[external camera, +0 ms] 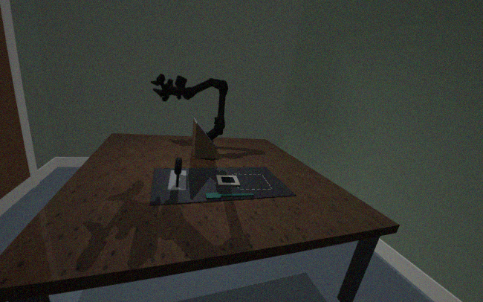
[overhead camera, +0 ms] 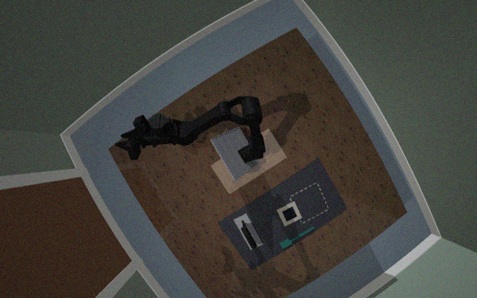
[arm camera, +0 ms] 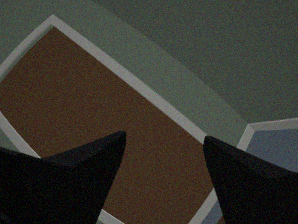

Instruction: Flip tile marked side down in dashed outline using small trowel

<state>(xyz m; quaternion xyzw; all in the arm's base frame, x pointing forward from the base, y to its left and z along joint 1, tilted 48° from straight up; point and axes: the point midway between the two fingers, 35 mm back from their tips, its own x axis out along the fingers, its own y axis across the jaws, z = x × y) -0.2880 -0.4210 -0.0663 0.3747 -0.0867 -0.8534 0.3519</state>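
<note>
My gripper [overhead camera: 118,140] [external camera: 153,85] [arm camera: 165,140] is open and empty, high up and far from the mat [overhead camera: 331,192] [external camera: 282,189]. The tile [overhead camera: 296,208] [external camera: 220,182], a pale square with a black centre square facing up, lies on the mat. Its right side is at the left line of the dashed outline [overhead camera: 317,183] [external camera: 271,188]. A tool with a dark handle [overhead camera: 248,235] [external camera: 177,165], apparently the trowel, stands handle raised over a pale flat piece [overhead camera: 240,221] [external camera: 172,184] at the mat's left. Its blade is not clear to tell from that piece.
A flat teal tool [overhead camera: 286,243] [external camera: 213,195] lies along the mat's front edge. An upright, slanted panel [overhead camera: 229,151] [external camera: 201,144] stands between the arm base and the mat, over a pale board [overhead camera: 229,185]. The table edge [external camera: 206,255] shows at the front.
</note>
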